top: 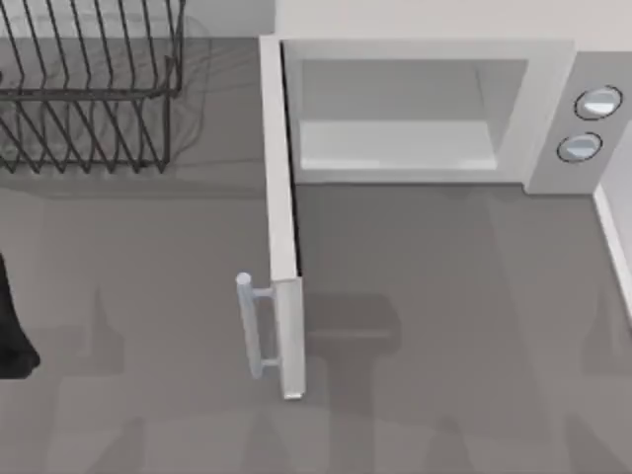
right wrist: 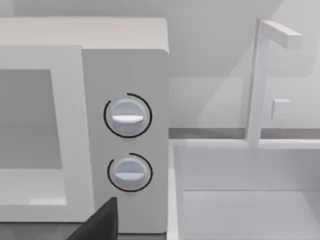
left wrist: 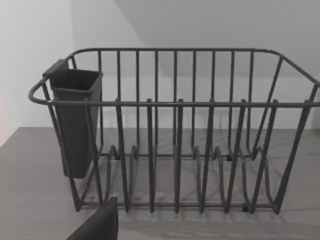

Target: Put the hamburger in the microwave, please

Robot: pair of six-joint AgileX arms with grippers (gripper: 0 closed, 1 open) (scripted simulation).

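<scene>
Microwave [top: 425,118]: door [top: 281,227] swung wide, cavity bare. Your left arm [top: 12,326] sits at the table's [top: 444,395] left edge; whether its fingers are spread, you cannot tell. Wire rack [left wrist: 175,135] ahead of them.

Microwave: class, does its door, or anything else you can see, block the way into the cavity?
Nothing visible does. The microwave has its door swung fully open, edge-on toward the front of the table, so the cavity mouth is unobstructed and looks bare inside. The wire rack stands off to the left.
</scene>
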